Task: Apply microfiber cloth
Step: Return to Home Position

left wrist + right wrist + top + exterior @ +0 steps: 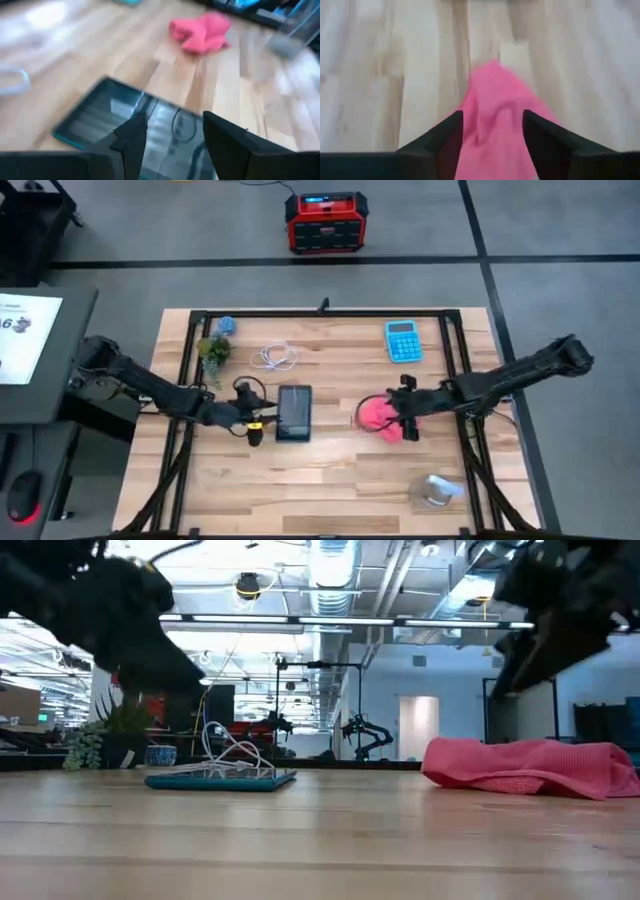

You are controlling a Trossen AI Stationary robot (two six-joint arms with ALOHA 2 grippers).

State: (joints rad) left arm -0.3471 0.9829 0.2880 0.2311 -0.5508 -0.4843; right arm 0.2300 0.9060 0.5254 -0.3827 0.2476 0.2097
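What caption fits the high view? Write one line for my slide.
Pink cloth lies on the table below the open right gripper; the left gripper hovers beside the dark phone.

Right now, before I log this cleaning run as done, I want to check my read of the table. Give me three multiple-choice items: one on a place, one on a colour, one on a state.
1. Where does the microfiber cloth lie relative to the phone?
A. spread on top of it
B. on the table beside it, below the right claw
C. tucked under it

2. What colour is the calculator?
A. red
B. blue
C. black

3. How does the left claw stand?
A. shut on the cloth
B. shut on the phone
C. open, holding nothing

Answers:
1 B: the high view shows bare wood between the cloth and the phone.
2 B: it shows bright blue near the table's far edge.
3 C: in the left wrist view its jaws stand apart, with the phone in sight between them.
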